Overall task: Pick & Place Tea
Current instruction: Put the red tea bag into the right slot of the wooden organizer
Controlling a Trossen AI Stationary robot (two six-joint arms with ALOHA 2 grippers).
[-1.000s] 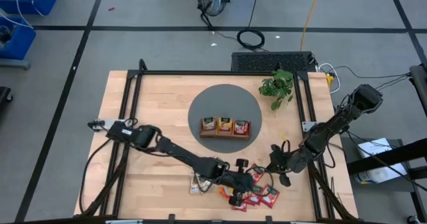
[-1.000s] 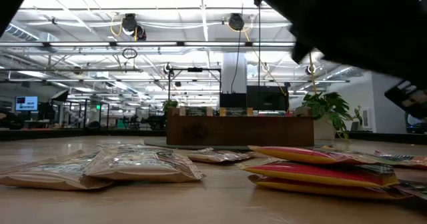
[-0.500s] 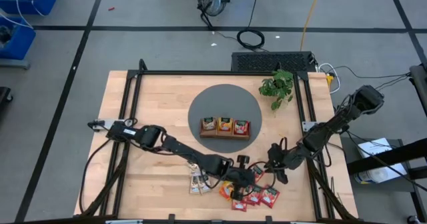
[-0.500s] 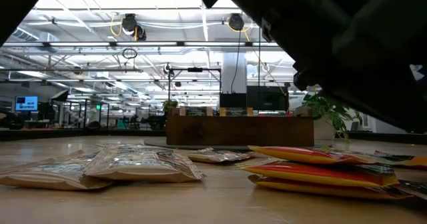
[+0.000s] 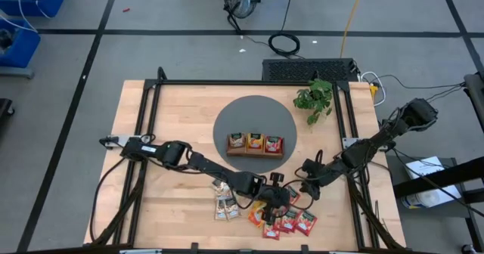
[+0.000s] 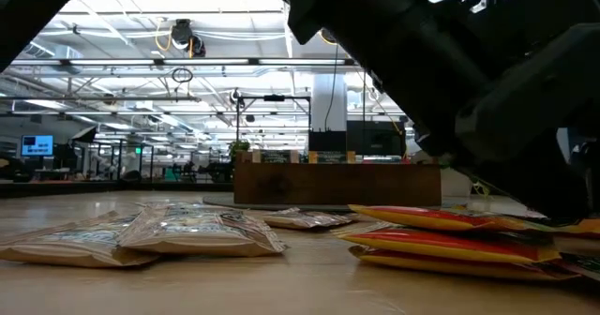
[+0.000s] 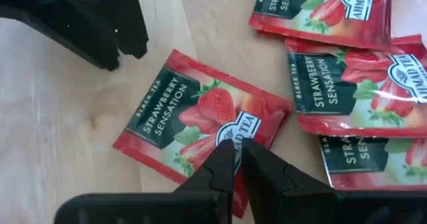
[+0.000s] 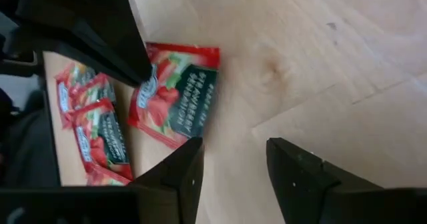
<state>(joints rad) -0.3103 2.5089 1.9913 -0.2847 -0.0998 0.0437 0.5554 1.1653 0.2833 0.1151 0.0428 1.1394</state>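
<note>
Several tea sachets lie flat on the table near its front edge: red ones (image 5: 291,222), orange ones (image 5: 257,216) and white ones (image 5: 222,205). One red strawberry sachet (image 7: 200,127) lies apart from the rest. My left gripper (image 7: 235,147) is shut, its tips over that sachet's corner. My right gripper (image 8: 230,164) stands open over bare wood just beside the same sachet (image 8: 177,97), facing the left gripper (image 8: 87,31). The wooden tray (image 5: 255,153) on the grey round mat (image 5: 253,114) has a sachet in each compartment. My left gripper points slanting down at the lone red sachet, with its shut fingertips (image 7: 223,154) over the sachet's near corner (image 7: 257,127). I cannot tell whether they touch it. The sachet lies flat on the table.
A small potted plant (image 5: 314,99) stands at the far right of the table. In the low view the white sachets (image 6: 141,235) and the red and yellow stack (image 6: 450,240) lie in front of the tray (image 6: 337,182). Bare wood shows at the table's left.
My left gripper has gone toward the tray and down, from over the orange sachets to the lone red one. My right gripper has moved only a little and has rolled.
</note>
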